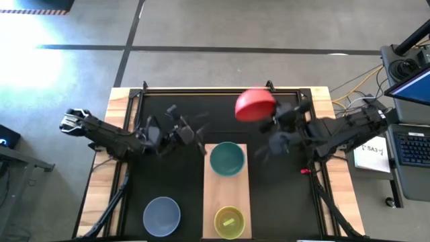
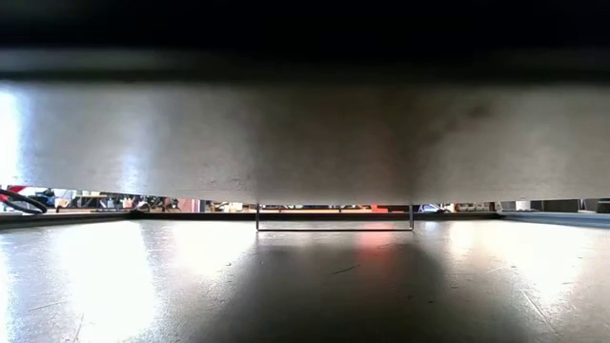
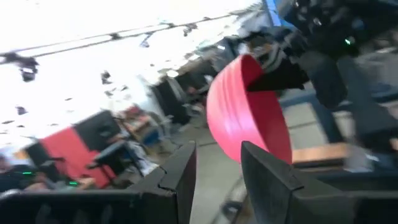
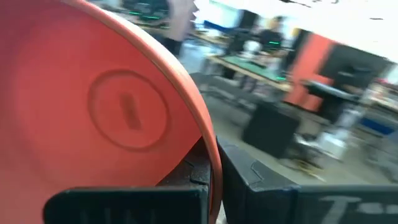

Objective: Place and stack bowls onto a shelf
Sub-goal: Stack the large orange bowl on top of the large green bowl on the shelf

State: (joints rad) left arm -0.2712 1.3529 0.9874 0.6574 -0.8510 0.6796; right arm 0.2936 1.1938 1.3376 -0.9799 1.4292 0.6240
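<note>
Overhead, four bowls: right pincer point(image 1: 272, 123) clamps red one point(image 1: 254, 105); left pincer point(image 1: 195, 134) parted.

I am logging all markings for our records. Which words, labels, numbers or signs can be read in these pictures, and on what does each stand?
White sheet on the side desk: printed lines, too small to read.
Red bowl in the right gripper: a raised circle with a short bar inside, no letters.
Apart from "T-" on the right gripper's finger, nothing else carries readable text.

One camera looks straight down on the whole table point(image 1: 168, 168). One sits low, looking across it. Both wrist cameras see the red bowl point(image 3: 245, 121) up close.
</note>
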